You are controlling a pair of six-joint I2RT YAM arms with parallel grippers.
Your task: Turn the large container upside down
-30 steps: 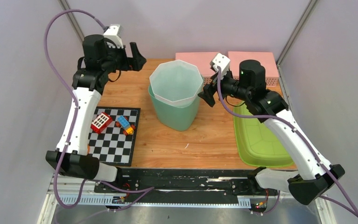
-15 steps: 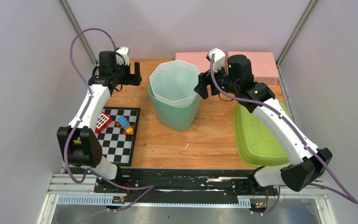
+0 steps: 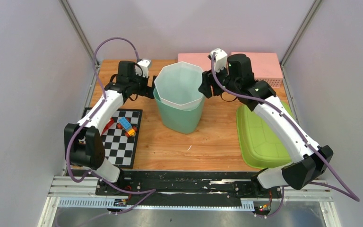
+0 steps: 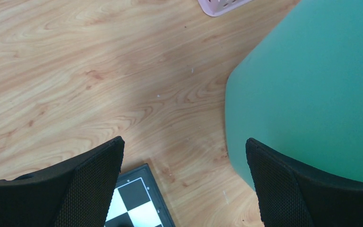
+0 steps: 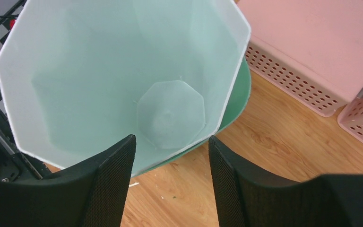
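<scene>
The large container [image 3: 179,119] is green outside and white inside. It stands right way up in the middle of the worktop [image 3: 212,142]. The left gripper [image 3: 147,90] is just beside its left wall, with jaws spread wide and holding nothing. The right gripper [image 3: 205,90] is at the right rim. Its jaws are apart, with the rim between them. I cannot tell if they touch it.

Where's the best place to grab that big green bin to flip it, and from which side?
Take the green bin by its upper rim, one jaw inside and one outside, coming from the left and right sides. It stands upright, mouth open, and its body looks too wide to span. The white liner would likely get pinched.
</scene>
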